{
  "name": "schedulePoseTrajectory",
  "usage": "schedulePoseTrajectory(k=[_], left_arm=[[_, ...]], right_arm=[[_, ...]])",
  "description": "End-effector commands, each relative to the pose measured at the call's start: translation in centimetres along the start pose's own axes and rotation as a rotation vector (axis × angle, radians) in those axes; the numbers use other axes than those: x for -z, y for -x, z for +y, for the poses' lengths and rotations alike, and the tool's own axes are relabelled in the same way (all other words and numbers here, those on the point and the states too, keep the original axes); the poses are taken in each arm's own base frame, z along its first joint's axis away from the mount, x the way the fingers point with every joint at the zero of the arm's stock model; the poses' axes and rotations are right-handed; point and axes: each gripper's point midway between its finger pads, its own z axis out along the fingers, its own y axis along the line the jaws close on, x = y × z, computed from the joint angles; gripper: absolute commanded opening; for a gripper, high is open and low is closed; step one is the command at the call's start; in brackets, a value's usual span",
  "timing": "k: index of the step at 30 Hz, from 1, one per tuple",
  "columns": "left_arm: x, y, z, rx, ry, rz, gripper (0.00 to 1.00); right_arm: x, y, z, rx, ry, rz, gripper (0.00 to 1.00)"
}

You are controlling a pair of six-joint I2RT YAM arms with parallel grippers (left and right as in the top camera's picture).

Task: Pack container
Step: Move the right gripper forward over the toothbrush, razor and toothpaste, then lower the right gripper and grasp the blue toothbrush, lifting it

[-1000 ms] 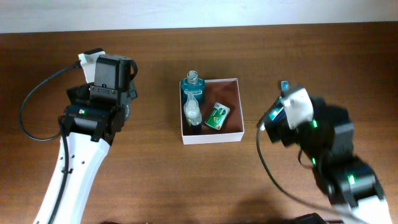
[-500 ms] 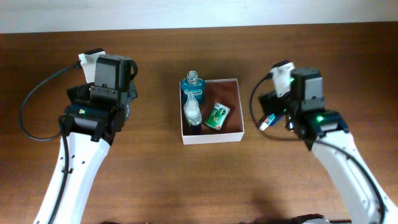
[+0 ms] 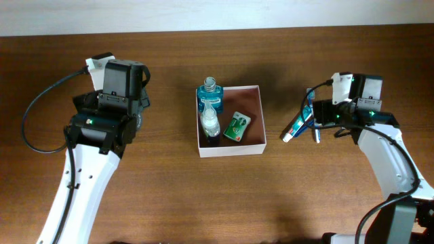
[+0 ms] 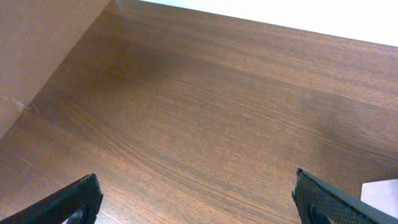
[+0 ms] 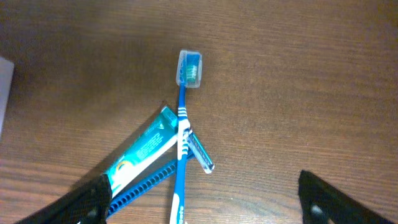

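Note:
The container (image 3: 251, 95) is a square shallow box with white walls and a brown inside, at the table's middle. In it are a teal bottle (image 3: 209, 99), a small clear bottle (image 3: 210, 122) and a green packet (image 3: 237, 126). To its right lie a toothpaste tube (image 3: 293, 130) (image 5: 144, 151), a blue toothbrush (image 3: 308, 108) (image 5: 181, 124) and a blue razor (image 3: 316, 134) (image 5: 200, 152), overlapping one another. My right gripper (image 3: 324, 114) (image 5: 210, 205) is open and hovers over them, with its fingers either side. My left gripper (image 4: 199, 205) is open and empty over bare wood, far left of the container.
The table is dark wood with a pale wall along its far edge (image 3: 217, 13). A white corner of the container shows at the left edge of the right wrist view (image 5: 4, 81). The left arm (image 3: 112, 102) stands left of the container.
My right arm has come down towards the toiletries, turning, and is now just right of them with the gripper over them. The left arm has not moved.

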Motion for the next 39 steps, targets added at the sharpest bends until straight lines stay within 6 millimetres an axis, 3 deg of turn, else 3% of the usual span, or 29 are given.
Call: schedulePoseTrajectory(k=[1,5,11,19,20,32,35,39], left_arm=[[-0.1,0.1,0.4,-0.006,0.018,-0.002,0.99],[-0.1,0.1,0.4,-0.006,0.018,-0.002,0.99],[-0.1,0.1,0.4,-0.006,0.018,-0.002,0.99],[-0.1,0.1,0.4,-0.006,0.018,-0.002,0.99],[-0.1,0.1,0.4,-0.006,0.018,-0.002,0.99],[-0.1,0.1,0.4,-0.006,0.018,-0.002,0.99],[-0.1,0.1,0.4,-0.006,0.018,-0.002,0.99],[-0.1,0.1,0.4,-0.006,0.018,-0.002,0.99]], right_arm=[[-0.1,-1.4,0.9,-0.010,0.038,0.069,0.74],[0.0,-2.9,1.2,-0.016,0.053,0.131,0.72],[-1.3,-4.6,1.5,-0.021,0.070,0.196,0.52],[-3.7,-7.1,2.4,-0.036,0.119,0.297,0.50],[-4.1,-7.5,2.8,-0.041,0.145,0.311,0.45],[-7.2,-8.8,2.8,-0.044,0.148,0.345,0.43],[-7.3,-8.6,2.7,-0.043,0.145,0.332,0.26],[-7.2,-8.8,2.8,-0.044,0.147,0.344,0.17]])
